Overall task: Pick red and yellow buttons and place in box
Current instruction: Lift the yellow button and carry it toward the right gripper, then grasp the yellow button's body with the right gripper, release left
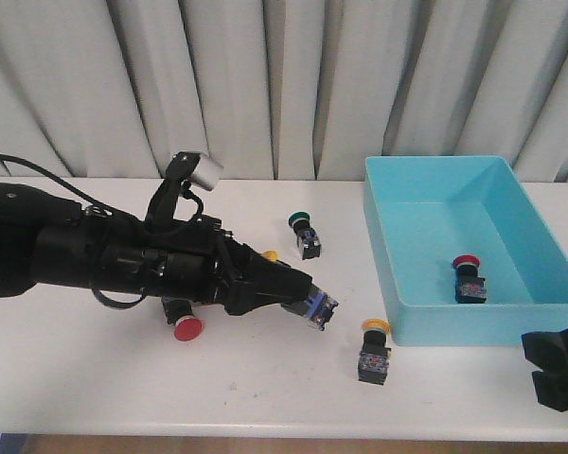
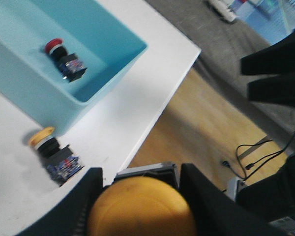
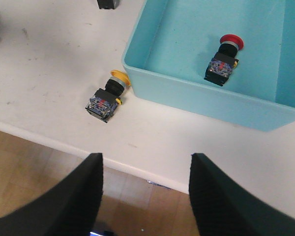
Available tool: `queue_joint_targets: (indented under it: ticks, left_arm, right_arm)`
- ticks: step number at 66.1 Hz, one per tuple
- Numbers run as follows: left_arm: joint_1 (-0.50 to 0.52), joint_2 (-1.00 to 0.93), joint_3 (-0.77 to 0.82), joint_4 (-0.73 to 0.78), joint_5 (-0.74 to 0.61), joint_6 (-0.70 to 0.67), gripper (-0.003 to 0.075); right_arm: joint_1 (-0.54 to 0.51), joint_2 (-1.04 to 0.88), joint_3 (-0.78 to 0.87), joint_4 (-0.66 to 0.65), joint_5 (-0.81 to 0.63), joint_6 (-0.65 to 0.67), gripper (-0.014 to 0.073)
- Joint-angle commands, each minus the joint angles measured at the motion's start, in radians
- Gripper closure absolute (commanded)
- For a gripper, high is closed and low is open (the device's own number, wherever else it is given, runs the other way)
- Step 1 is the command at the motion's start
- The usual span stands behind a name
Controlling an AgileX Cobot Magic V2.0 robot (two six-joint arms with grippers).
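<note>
My left gripper (image 1: 310, 303) is shut on a yellow button (image 1: 318, 309) and holds it well above the table, left of the turquoise box (image 1: 454, 327). In the left wrist view the yellow cap (image 2: 140, 209) fills the space between the fingers (image 2: 196, 196). A red button (image 1: 469, 278) lies in the box, also seen in the right wrist view (image 3: 225, 56). A second yellow button (image 1: 374, 350) lies on the table by the box's near left corner. Another red button (image 1: 187, 327) lies under my left arm. My right gripper (image 3: 146, 160) is open and empty, past the table's front edge.
A green-capped button (image 1: 305, 235) lies on the table behind my left gripper. The table's front edge (image 3: 64, 142) runs close to my right gripper, with wooden floor below. A curtain hangs behind the table.
</note>
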Motion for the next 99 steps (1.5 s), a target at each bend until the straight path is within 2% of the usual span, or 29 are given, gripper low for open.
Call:
queue_joint_targets:
  ticks: [1, 8, 16, 22, 29, 39, 49, 58, 66, 76, 83, 91, 99]
  left_arm:
    - [0.003, -0.036, -0.032, -0.100, 0.067, 0.014, 0.0511]
    - [0.003, -0.036, -0.032, -0.103, 0.071, 0.014, 0.0511]
    - [0.003, -0.036, -0.032, -0.111, 0.071, 0.014, 0.0511]
    - [0.003, -0.036, -0.032, -0.129, 0.071, 0.014, 0.0511]
    - [0.003, -0.036, -0.032, -0.140, 0.071, 0.014, 0.0511]
    - [0.003, -0.036, -0.032, -0.154, 0.071, 0.014, 0.0511]
    - [0.003, -0.036, -0.032, -0.154, 0.065, 0.014, 0.0511]
    - [0.003, -0.036, -0.032, -0.154, 0.065, 0.014, 0.0511]
    - [0.003, -0.036, -0.032, -0.154, 0.065, 0.014, 0.0511]
    - [0.003, -0.036, -0.032, -0.154, 0.065, 0.014, 0.0511]
    - [0.003, -0.036, -0.032, -0.154, 0.067, 0.014, 0.0511]
    - [0.003, -0.036, -0.032, -0.154, 0.068, 0.014, 0.0511]
    - [0.003, -0.036, -0.032, -0.154, 0.068, 0.014, 0.0511]
  right_arm:
    - [0.002, -0.005, -0.024, 0.005, -0.038, -0.035, 0.0205]
    - [0.002, -0.005, -0.024, 0.015, -0.035, -0.105, 0.0171]
    - [0.002, 0.008, -0.024, 0.044, -0.035, -0.243, 0.0098]
    - [0.002, 0.054, -0.024, 0.089, -0.044, -0.360, 0.0043]
    - [0.002, 0.135, -0.024, 0.179, -0.076, -0.484, 0.0032]
    - [0.002, 0.258, -0.028, 0.347, -0.138, -0.741, 0.0032]
    - [0.002, 0.310, -0.039, 0.623, -0.118, -1.036, 0.0032]
    - [0.011, 0.320, -0.070, 0.780, -0.116, -1.199, 0.0050]
    - [0.108, 0.347, -0.109, 0.749, -0.173, -1.202, 0.0081]
    - [0.247, 0.424, -0.159, 0.644, -0.241, -1.096, 0.0086]
    - [0.325, 0.473, -0.204, 0.580, -0.274, -1.068, 0.0086]
    - [0.369, 0.495, -0.234, 0.572, -0.300, -1.064, 0.0087]
    - [0.370, 0.497, -0.234, 0.566, -0.325, -1.044, 0.0099]
